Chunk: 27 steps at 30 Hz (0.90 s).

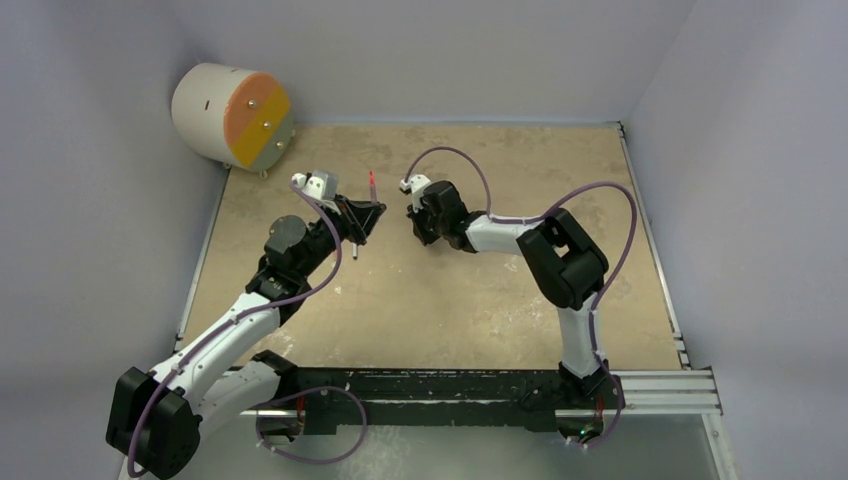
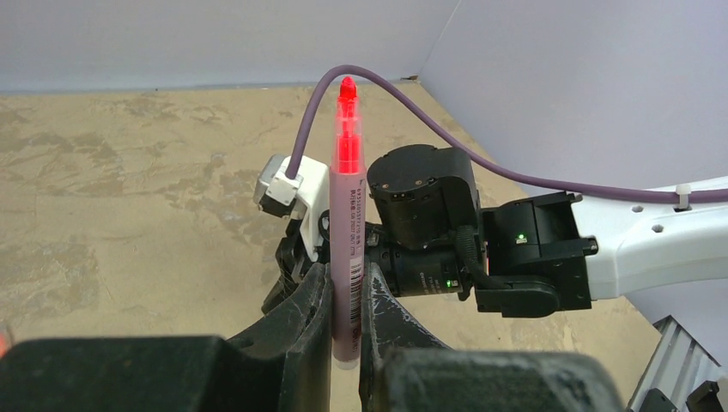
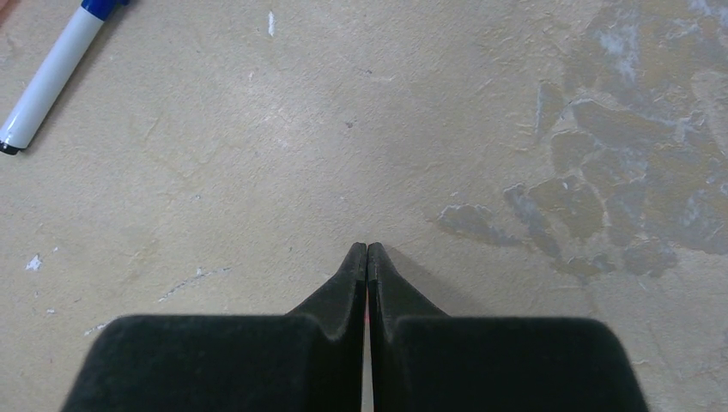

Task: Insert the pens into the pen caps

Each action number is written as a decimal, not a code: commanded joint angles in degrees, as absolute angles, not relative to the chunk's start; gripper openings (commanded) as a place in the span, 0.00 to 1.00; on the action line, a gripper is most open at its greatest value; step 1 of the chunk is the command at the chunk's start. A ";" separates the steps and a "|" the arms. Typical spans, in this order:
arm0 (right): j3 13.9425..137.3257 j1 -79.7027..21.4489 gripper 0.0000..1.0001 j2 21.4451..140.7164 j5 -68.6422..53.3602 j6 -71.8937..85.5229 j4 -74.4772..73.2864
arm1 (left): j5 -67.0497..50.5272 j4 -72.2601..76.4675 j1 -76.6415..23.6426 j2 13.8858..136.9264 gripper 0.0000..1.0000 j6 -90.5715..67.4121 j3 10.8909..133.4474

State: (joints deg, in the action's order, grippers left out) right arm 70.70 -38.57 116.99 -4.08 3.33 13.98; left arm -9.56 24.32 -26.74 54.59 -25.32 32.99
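Left arm (image 1: 230, 325) reaches from the near-left corner diagonally in to mid-table. The left gripper (image 1: 362, 215) is clenched on the mauve pen (image 2: 348, 215), which stands upright off the surface with its red tip up and the lower barrel pinched between both fingers (image 2: 313, 296). Right arm (image 1: 565, 265) rises from the near-right edge, its elbow folded and its forearm running left. The right gripper (image 3: 367, 253) points down over the tabletop (image 1: 480, 300), fingertips pressed together. A reddish sliver shows in the gap; can't tell what it is. The two grippers face each other near the middle, close but apart. White pen (image 3: 47, 81) with a blue end lies flat on the tabletop, off to the right gripper's side. Drum (image 1: 232, 115) sits at the far-left corner. Both grippers are well away from the left, right and near edges, with broad tabletop toward the near edge.
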 commanded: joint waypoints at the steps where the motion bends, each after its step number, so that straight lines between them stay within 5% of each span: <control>1: 68.65 -38.63 0.00 115.47 -4.31 4.42 13.19 | -9.25 25.54 -26.72 53.35 0.00 -25.05 33.13; 21: 55.91 -38.63 0.00 100.05 1.32 10.18 16.44 | -9.77 26.27 -26.72 54.08 0.00 -25.52 33.43; 23: 53.14 -38.53 0.19 96.13 1.97 14.40 17.87 | -10.05 26.36 -26.72 54.22 0.00 -25.59 33.64; 27: 47.92 -38.65 0.85 87.76 9.25 24.20 19.27 | -10.44 26.72 -26.72 54.08 0.00 -25.65 33.76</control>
State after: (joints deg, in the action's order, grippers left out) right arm 51.46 -38.59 96.20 2.31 14.85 15.27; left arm -9.67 24.27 -26.74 54.43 -25.50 32.99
